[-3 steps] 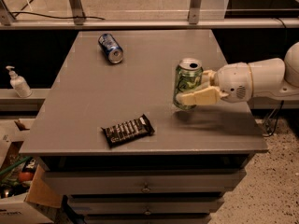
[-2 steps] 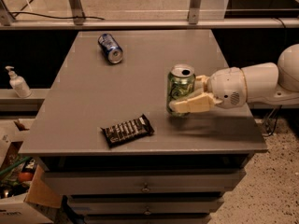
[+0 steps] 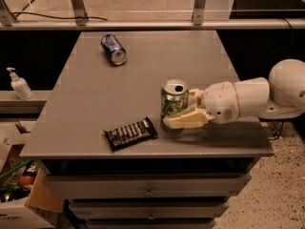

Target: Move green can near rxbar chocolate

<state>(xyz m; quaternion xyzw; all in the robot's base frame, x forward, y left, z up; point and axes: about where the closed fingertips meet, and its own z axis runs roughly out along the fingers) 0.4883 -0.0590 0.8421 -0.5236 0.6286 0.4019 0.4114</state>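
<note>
The green can [image 3: 172, 102] stands upright near the front of the grey table [image 3: 95, 94], its silver top showing. My gripper [image 3: 183, 111] reaches in from the right and is shut on the can, with one cream finger [image 3: 186, 121] across its lower front. The rxbar chocolate [image 3: 130, 133], a dark wrapper with white lettering, lies flat just to the left of the can, near the table's front edge, a small gap between them.
A blue can [image 3: 113, 49] lies on its side at the back left of the table. A soap dispenser [image 3: 19, 84] stands on a shelf to the left. Boxes [image 3: 14, 194] sit on the floor at lower left. Drawers [image 3: 147, 190] run below the tabletop.
My gripper has carried the green can left and toward the table's front edge, closer to the rxbar chocolate. The bar and the blue can have not moved.
</note>
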